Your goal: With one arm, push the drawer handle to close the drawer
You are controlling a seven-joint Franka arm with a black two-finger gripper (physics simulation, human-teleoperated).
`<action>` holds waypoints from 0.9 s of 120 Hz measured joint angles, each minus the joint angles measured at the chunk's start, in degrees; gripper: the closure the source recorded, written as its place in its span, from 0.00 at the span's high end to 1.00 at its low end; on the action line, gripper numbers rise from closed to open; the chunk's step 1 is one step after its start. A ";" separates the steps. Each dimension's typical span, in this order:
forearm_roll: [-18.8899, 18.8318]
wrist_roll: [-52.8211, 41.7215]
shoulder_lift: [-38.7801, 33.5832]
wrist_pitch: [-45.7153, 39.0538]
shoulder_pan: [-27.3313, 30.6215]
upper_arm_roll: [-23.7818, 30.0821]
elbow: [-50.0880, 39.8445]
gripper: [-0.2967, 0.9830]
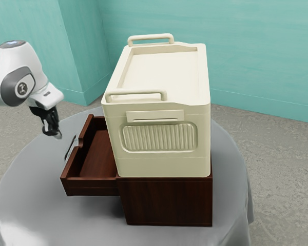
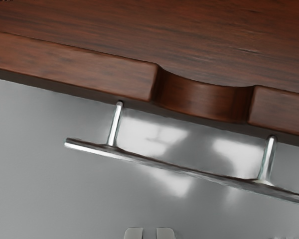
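My gripper hangs at the exterior view's left, outside the drawer front and a little above its handle. Its two fingertips show at the wrist view's lower edge, where the gripper stands open by a narrow gap with nothing between them. The dark red-brown wooden drawer is pulled out toward the exterior view's left. Its silver bar handle stands off the front on two posts. In the wrist view the handle runs beside the notched drawer front, apart from the fingertips.
The wooden cabinet stands on a round table with a grey cloth. A large cream box with two top handles rests on the cabinet, beside the extended drawer. Teal walls rise behind.
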State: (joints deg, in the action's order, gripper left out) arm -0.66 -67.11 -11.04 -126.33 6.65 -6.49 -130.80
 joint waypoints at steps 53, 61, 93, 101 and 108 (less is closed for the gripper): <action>0.24 -15.06 3.74 -7.31 -0.41 0.84 -2.12 0.16; 0.34 -16.52 4.09 -7.81 -0.48 1.10 -2.18 0.15; 1.74 -20.97 4.74 -9.36 -0.41 3.18 -2.22 0.15; 2.26 -21.80 4.81 -9.62 -0.52 3.71 -2.20 0.15; 2.84 -22.46 4.88 -9.80 -0.49 4.17 -2.21 0.15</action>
State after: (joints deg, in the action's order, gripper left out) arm 2.19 -89.58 -6.16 -136.13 6.16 -2.32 -133.01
